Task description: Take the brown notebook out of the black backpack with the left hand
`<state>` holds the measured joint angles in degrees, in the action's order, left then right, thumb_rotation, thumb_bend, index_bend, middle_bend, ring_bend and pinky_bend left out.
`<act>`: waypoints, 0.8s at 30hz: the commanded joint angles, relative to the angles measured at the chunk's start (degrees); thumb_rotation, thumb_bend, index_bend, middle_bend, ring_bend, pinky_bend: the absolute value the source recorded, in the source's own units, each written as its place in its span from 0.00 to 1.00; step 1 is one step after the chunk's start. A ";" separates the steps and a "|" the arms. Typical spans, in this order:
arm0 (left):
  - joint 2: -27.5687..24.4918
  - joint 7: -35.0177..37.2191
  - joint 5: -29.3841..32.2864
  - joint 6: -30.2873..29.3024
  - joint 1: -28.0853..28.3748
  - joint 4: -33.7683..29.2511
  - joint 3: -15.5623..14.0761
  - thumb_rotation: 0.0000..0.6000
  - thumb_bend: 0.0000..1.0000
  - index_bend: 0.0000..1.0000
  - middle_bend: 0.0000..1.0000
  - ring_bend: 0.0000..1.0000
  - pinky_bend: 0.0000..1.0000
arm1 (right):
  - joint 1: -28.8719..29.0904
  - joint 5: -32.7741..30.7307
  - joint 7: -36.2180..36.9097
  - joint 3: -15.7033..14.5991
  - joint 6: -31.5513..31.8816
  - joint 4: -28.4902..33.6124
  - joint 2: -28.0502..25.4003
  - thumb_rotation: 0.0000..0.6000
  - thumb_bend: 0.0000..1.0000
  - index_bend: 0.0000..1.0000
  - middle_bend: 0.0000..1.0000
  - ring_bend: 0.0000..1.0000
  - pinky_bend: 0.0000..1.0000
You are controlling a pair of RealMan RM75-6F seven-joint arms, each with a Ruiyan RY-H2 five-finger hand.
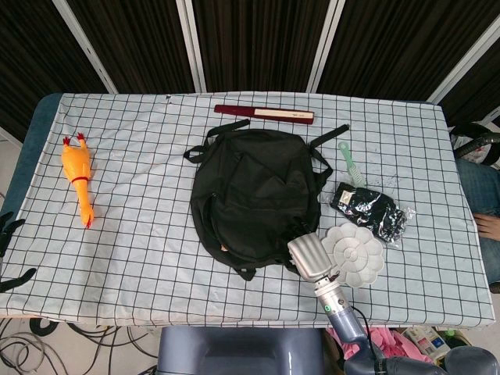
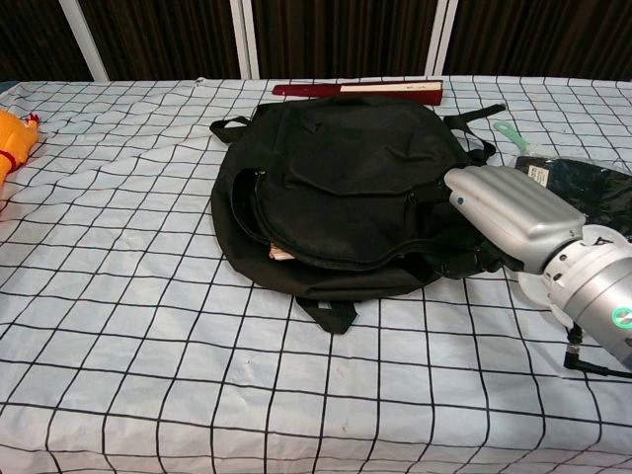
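Checked tablecloth [image 1: 141, 234] covers the table before dark panelled wall [image 1: 258, 39].

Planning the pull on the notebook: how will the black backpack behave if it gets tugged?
The black backpack looks soft: it lies slumped flat, so it would likely fold rather than hold shape. It probably drags over the checked cloth unless the right hand at its edge pins it.

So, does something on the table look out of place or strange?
One small thing: the black backpack lies flat with its side zip partly open, and a brown edge, probably the notebook, peeks out there. The right hand rests at the bag's right edge. Nothing looks spilled or damaged.
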<state>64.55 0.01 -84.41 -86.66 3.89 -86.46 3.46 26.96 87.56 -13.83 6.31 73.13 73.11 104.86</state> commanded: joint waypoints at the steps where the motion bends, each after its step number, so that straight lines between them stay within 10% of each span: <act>1: -0.01 -0.01 0.01 0.02 0.01 0.00 0.00 1.00 0.10 0.16 0.09 0.00 0.00 | 0.04 -0.11 -0.08 0.02 -0.02 -0.10 0.09 1.00 0.41 0.50 0.50 0.28 0.16; 24: -0.11 0.17 -0.08 0.09 0.04 -0.12 -0.07 1.00 0.10 0.16 0.09 0.00 0.00 | 1.09 -0.51 -0.40 1.30 0.44 -0.99 1.56 1.00 0.43 0.61 0.57 0.30 0.16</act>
<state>64.44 0.18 -84.49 -86.57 3.93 -86.58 3.39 28.04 87.06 -14.21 7.61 73.57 72.13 106.42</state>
